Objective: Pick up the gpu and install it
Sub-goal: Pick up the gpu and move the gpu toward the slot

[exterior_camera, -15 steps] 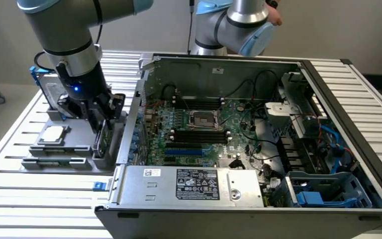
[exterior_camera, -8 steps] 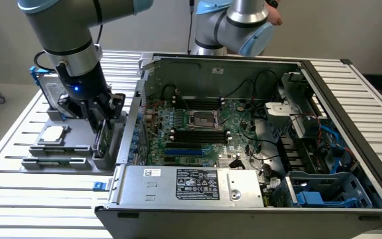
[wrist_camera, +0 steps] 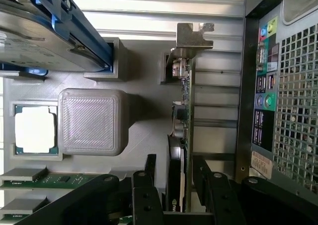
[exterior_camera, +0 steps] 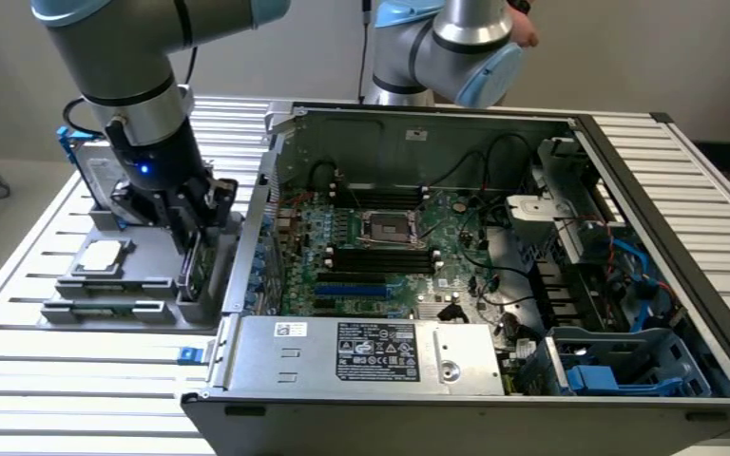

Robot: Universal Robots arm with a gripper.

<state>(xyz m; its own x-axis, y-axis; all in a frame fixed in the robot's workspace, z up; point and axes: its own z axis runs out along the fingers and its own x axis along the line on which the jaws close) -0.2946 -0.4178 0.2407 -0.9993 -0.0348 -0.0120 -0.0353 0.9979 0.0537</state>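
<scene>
The gpu stands on edge in a slot of the grey parts holder, its silver end bracket at the far end. In the exterior view its green edge shows just outside the computer case's wall on that view's left. My gripper has come down over the card, one black finger on each side. A narrow gap remains on the black-cover side, so the jaws stand open around the card. In the exterior view the gripper hangs low over the holder.
On the holder lie a processor, memory sticks and a silver hard drive in a blue frame. The open computer case with its motherboard and blue expansion slots stands close by. A second arm stands behind.
</scene>
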